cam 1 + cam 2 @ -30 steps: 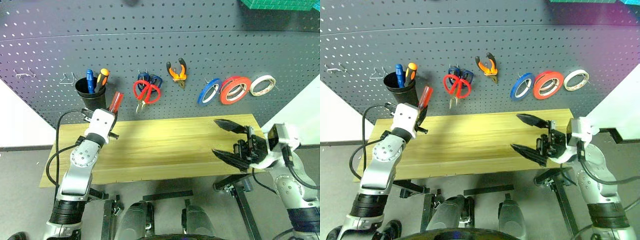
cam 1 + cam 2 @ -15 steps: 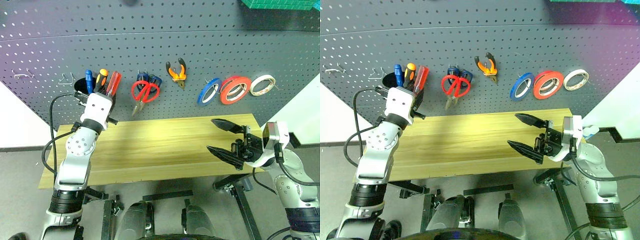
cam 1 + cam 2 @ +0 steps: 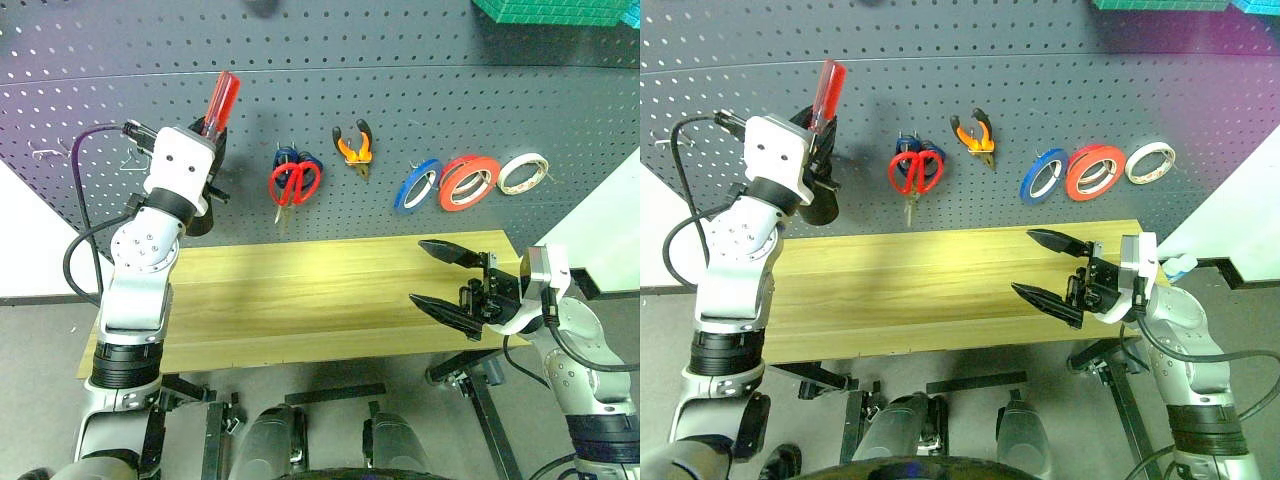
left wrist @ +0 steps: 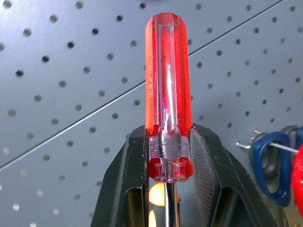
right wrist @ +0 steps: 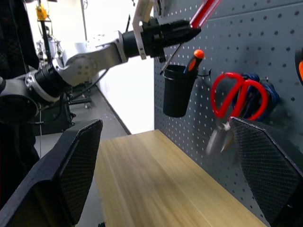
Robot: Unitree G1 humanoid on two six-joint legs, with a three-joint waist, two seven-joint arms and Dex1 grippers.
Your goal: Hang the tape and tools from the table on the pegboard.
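- Left wrist view: the left gripper pinches the screwdriver low on its red handle, handle end up, close to the pegboard.
- The handle looks like glossy, hard plastic, stiff, light and probably slippery; I'd hold it at the ribbed collar.
- The black cup hangs just below it.
- The right gripper is spread wide, empty, over the table.

Scissors, pliers, tape on pegboard behind table
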